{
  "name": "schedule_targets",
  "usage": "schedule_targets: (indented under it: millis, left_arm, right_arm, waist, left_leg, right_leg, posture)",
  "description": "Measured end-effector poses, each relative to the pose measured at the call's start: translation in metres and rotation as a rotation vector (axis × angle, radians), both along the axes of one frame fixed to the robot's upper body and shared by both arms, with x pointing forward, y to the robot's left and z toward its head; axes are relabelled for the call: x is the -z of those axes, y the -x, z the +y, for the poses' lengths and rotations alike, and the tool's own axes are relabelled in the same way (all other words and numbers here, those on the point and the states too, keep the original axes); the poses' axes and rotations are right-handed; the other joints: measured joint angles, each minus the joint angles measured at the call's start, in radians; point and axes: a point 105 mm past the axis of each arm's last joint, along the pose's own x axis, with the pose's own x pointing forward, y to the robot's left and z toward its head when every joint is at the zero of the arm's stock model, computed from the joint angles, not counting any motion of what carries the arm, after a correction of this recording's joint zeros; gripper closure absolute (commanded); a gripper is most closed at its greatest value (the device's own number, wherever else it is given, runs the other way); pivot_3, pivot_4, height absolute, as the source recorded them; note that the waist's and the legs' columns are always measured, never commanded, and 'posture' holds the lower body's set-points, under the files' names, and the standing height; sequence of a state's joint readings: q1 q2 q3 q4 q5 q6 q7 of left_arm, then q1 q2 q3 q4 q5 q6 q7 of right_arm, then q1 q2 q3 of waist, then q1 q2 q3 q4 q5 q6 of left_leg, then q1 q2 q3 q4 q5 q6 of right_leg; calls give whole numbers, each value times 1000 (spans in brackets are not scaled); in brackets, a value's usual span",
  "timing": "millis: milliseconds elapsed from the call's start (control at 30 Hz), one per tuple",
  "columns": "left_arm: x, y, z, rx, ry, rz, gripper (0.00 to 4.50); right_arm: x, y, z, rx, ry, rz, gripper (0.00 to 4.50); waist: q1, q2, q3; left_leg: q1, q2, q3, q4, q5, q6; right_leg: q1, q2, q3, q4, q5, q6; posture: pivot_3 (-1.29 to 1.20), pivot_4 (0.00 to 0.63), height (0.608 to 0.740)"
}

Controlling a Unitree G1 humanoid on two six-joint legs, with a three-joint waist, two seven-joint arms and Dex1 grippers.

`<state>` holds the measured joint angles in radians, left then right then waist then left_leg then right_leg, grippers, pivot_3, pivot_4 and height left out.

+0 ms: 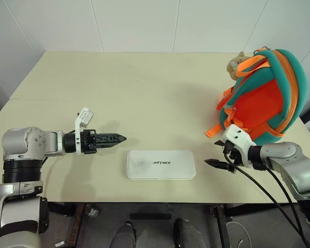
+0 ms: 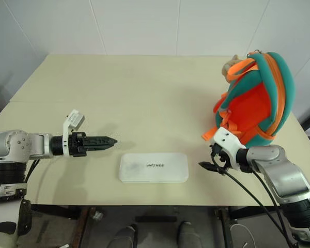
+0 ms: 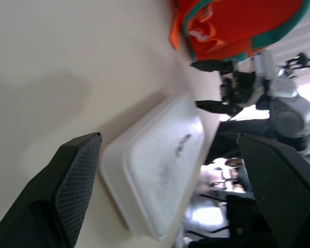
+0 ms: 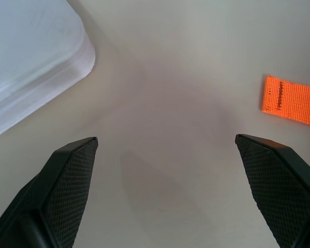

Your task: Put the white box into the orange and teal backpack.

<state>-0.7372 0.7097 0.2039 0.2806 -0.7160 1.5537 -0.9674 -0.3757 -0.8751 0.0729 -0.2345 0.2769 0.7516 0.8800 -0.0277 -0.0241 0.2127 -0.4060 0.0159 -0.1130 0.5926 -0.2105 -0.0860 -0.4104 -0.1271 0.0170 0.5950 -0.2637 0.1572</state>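
White box [image 1: 160, 165] flat on table [image 1: 144, 88], untouched.

- You have bare table [image 1: 144, 93] across the far half left of the backpack and the left side; nothing stands there to block a reach
- The white box [image 1: 160, 165] lies flat near the front edge, with open surface on both its short ends; your left gripper [image 1: 113, 138] and right gripper [image 1: 217, 164] each hang beside one end, jaws spread, touching nothing
- The orange and teal backpack [image 1: 263, 95] stands upright at the right edge, just behind your right gripper; its loose orange strap [image 4: 292, 101] lies on the table there
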Motion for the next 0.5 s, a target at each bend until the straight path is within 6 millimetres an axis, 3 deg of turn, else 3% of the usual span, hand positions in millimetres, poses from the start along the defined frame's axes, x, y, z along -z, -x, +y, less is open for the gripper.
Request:
schedule_targets:
  millis: [267, 500]
  left_arm:
    - [29, 12, -2, 25, 36, 207, 18]
    - [32, 15, -1, 33, 42, 250, 18]
  right_arm:
    - [3, 1, 5, 4, -14, 3, 0]
    - [3, 2, 8, 0, -22, 2, 0]
  waist:
    - [1, 0, 0]
    - [1, 0, 0]
  left_leg:
    - [0, 0, 0, 0, 0, 0]
    - [0, 0, 0, 0, 0, 0]
  right_leg:
    - [0, 0, 0, 1, 0, 0]
    - [0, 0, 1, 1, 0, 0]
  posture:
    - [0, 150, 740]
    - [0, 150, 740]
